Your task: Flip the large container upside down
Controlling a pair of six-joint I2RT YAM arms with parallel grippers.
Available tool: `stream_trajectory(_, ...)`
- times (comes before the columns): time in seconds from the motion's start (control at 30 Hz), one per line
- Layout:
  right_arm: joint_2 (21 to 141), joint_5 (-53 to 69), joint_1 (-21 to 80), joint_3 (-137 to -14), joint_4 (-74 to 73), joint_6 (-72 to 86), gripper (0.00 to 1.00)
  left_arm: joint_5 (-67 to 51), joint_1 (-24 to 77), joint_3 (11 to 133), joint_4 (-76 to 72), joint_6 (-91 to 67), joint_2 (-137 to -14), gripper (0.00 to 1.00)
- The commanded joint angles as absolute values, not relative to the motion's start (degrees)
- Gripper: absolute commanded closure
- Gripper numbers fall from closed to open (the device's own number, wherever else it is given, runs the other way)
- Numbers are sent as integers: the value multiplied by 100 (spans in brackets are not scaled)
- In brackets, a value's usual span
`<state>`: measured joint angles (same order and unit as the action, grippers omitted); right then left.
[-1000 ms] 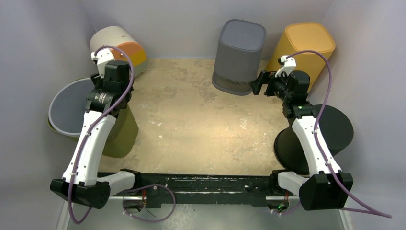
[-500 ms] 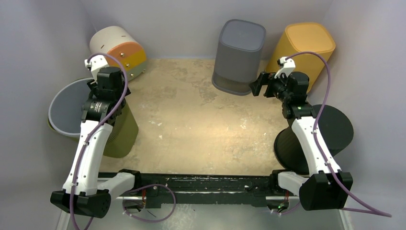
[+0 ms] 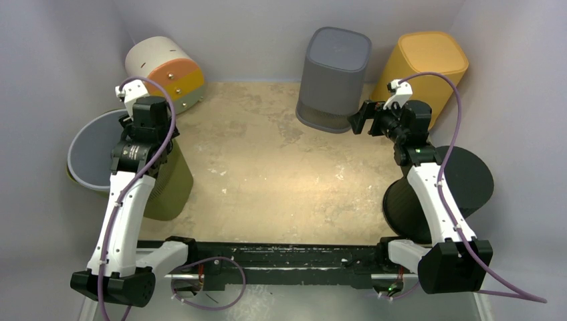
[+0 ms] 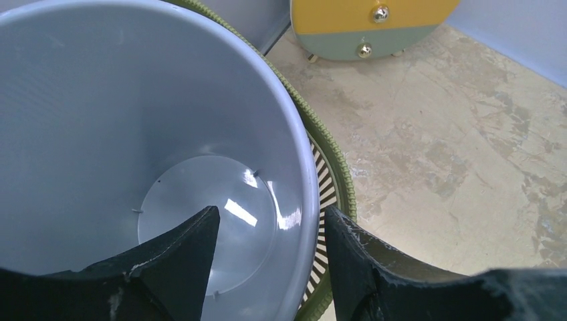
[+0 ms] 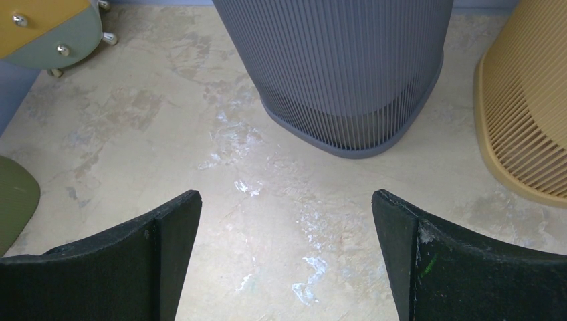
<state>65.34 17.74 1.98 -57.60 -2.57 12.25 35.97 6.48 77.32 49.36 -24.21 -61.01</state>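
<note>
The left gripper (image 4: 271,212), jaws parted, has slid leftward to straddle the rim of the large grey container (image 4: 87,100), upright at the table's left, seemingly nested in an olive basket (image 4: 332,157); a rim grasp for the flip looks near. The right gripper (image 5: 286,197) hangs wide open, unmoved.

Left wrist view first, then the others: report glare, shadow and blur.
Left wrist: bright glare patches on the grey bucket's glossy bottom. Right wrist: even light, ribbed grey bin sharp. Top external: tabletop brightest in the middle, corners dim.
</note>
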Motion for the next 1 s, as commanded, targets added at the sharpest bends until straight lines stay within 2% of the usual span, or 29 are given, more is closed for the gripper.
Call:
stream_trajectory(0.0, 6480, 1889, 229, -5746, 36, 1203, 0, 3619, 598, 7811, 4940, -2293, -6127, 44)
stream_trajectory(0.3, 6458, 1872, 230, -5745, 23, 1190, 0, 3502, 391, 6923, 4484, -2252, -6084, 51)
stream_trajectory(0.4, 6466, 1872, 229, -5761, 24, 1191, 0, 3421, 321, 6823, 4310, -2212, -6104, 68)
stream_trajectory(0.5, 6468, 1847, 229, -5766, 18, 1182, 0, 3474, 291, 6896, 4247, -2157, -6155, 97)
stream_trajectory(0.53, 6473, 1846, 229, -5773, 18, 1178, 0, 3501, 290, 6953, 4227, -2109, -6167, 100)
stream_trajectory(0.6, 6485, 1846, 229, -5773, 30, 1186, 0, 3547, 287, 7156, 4198, -1988, -6210, 100)
stream_trajectory(0.77, 6531, 1833, 229, -5818, 28, 1194, 0, 3708, 290, 8760, 4735, -1627, -6650, 100)
stream_trajectory(0.97, 6536, 1746, 229, -5785, -1, 1188, 0, 3792, 290, 11959, 5806, -1372, -7571, 100)
